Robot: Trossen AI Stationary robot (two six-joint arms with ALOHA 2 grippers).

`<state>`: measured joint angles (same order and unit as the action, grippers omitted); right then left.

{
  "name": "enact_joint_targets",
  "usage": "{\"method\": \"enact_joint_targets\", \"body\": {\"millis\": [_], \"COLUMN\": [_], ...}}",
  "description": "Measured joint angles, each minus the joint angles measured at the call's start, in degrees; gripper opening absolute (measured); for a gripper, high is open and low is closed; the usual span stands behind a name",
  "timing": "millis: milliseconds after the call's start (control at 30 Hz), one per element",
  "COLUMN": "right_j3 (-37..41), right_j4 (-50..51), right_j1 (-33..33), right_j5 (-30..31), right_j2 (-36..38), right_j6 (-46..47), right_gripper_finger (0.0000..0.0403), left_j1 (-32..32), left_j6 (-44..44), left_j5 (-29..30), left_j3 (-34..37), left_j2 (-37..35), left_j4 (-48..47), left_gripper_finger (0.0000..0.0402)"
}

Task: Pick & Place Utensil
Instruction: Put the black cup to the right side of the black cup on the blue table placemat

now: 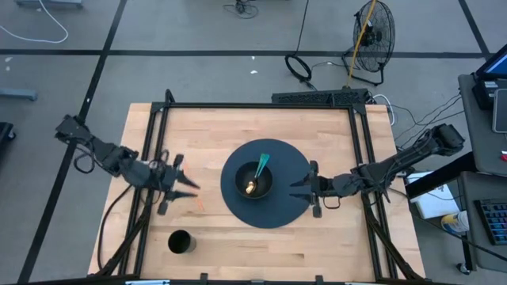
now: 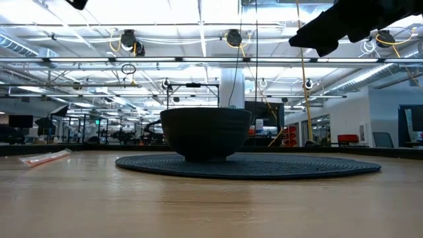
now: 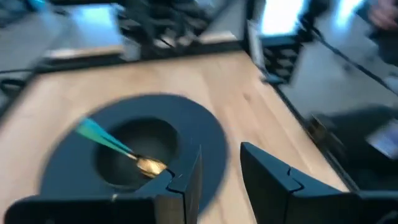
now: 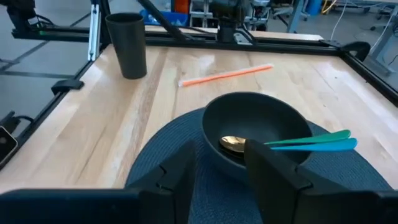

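Right gripper (image 1: 303,187) I read as open, empty, at placemat's (image 1: 295,207) right edge. Spoon (image 1: 257,176), gold head, teal handle, lies in bowl (image 1: 255,180) just left of it, long axis slanting toward far rim. Left gripper (image 1: 184,184) open, farther off. Straw (image 4: 225,75), cup (image 1: 181,242) well clear; bare desk (image 1: 317,245) around.

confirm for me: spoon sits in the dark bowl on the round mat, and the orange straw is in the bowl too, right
Not quite. The spoon is in the bowl on the mat, but the orange straw lies on the table, beside the mat, as the right wrist view shows.
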<state>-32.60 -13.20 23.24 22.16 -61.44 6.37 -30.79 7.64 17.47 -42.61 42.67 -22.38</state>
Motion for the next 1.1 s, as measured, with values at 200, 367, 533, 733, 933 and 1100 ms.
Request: {"method": "enact_joint_targets", "body": {"millis": [200,367,533,733,933,1100], "right_j3": [0.0,0.0,0.0,0.0,0.0,0.0], "right_j4": [0.01,-0.7,-2.92,-3.93,-6.08,-6.33], "right_j1": [0.04,0.04,0.04,0.09,0.07,0.07], "right_j5": [-0.01,-0.03,-0.43,-4.48,-4.43,-4.4], "right_j2": [-1.28,-1.57,-1.55,-1.55,-1.52,-1.55], "right_j6": [-0.61,-1.9,-1.27,-2.55,-2.75,-2.75], "right_gripper_finger": [0.013,0.013,0.013,0.013,0.013,0.013], "left_j1": [-6.67,-11.2,-14.1,-16.41,-18.34,-19.61], "left_j6": [8.37,15.51,22.24,31.46,37.04,39.58], "left_j5": [-1.4,-1.37,-1.4,-2.66,-4.57,-5.51], "left_j3": [0.0,0.02,0.02,0.02,0.0,-0.06], "left_j2": [2.07,5.05,8.9,12.92,14.77,14.76], "left_j4": [-4.78,-5.87,-6.61,-9.58,-9.63,-9.63], "left_gripper_finger": [0.0118,0.0118,0.0118,0.0118,0.0118,0.0118]}}
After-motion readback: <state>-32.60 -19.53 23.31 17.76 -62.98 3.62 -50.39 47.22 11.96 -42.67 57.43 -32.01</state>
